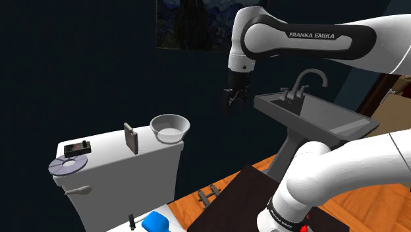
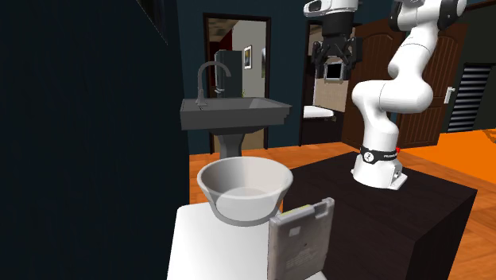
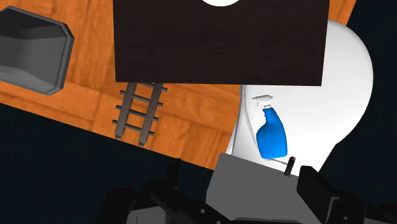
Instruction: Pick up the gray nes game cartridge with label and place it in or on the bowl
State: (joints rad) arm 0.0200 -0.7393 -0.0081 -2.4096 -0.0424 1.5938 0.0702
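The grey cartridge [image 1: 132, 138] stands upright on its edge on the white toilet tank lid [image 1: 105, 155], just to the shoulder view's left of the pale bowl [image 1: 170, 128]. In the second exterior view the cartridge [image 2: 300, 239] is nearest the camera, its grey back facing it, with the bowl [image 2: 242, 187] right behind it. My gripper [image 1: 232, 99] hangs open and holds nothing, high in the air and well to the shoulder view's right of the bowl. The second exterior view shows the gripper [image 2: 337, 60] far beyond the bowl, above the stand. The gripper [image 3: 238, 191] looks down with its fingers apart.
A disc [image 1: 69, 166] and a small dark box [image 1: 77, 148] lie on the lid's far end. A grey pedestal sink [image 1: 309, 115] with a tap stands close to the arm. The dark stand [image 2: 381, 207] is on an orange wood floor. A blue spray bottle [image 3: 272, 132] lies on the white toilet seat [image 3: 343, 95].
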